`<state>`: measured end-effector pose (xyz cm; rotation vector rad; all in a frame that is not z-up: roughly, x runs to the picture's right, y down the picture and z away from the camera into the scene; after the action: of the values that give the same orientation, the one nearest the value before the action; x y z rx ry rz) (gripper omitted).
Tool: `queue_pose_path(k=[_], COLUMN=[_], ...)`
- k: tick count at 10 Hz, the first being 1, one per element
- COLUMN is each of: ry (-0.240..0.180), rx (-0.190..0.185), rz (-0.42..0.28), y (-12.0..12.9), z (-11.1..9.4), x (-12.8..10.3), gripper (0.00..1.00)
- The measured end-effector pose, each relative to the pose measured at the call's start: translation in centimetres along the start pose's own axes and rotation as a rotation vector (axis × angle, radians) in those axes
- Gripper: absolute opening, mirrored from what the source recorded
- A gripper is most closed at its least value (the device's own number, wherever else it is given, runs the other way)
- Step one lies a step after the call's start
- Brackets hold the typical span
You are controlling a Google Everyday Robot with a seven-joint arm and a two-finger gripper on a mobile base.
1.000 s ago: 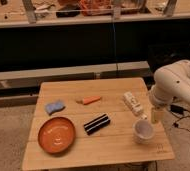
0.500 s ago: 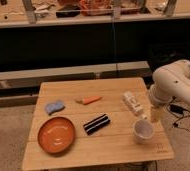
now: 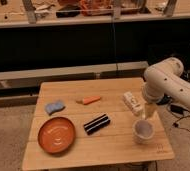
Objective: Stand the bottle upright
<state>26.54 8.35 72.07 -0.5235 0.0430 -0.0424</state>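
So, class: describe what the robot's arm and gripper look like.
The arm is smooth and off-white, built of thick rounded segments with bulging joints; small dark dots but no cables show on it. Its gripper, a small pale tan piece, hangs close beside the bottle and cup.

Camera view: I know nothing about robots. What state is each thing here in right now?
Bottle: lying on its side, not yet upright.
White cup: standing upright, mouth up.
Orange plate: right way up, nothing on it.
Carrot: lying flat.
Blue sponge: lying flat.
Black striped object: lying flat.
Gripper: open, holding nothing, between the bottle and the cup.
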Motion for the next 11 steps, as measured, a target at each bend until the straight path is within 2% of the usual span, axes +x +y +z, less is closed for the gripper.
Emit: queue_pose_path(k=[6,11], ry=[0.027,0.004], rx=[0.038,0.056], rz=[-0.07,-0.108], y=[-2.4,-4.0], z=[1.4,2.6], x=[-1.2,-1.8], gripper=[0.8,0.8])
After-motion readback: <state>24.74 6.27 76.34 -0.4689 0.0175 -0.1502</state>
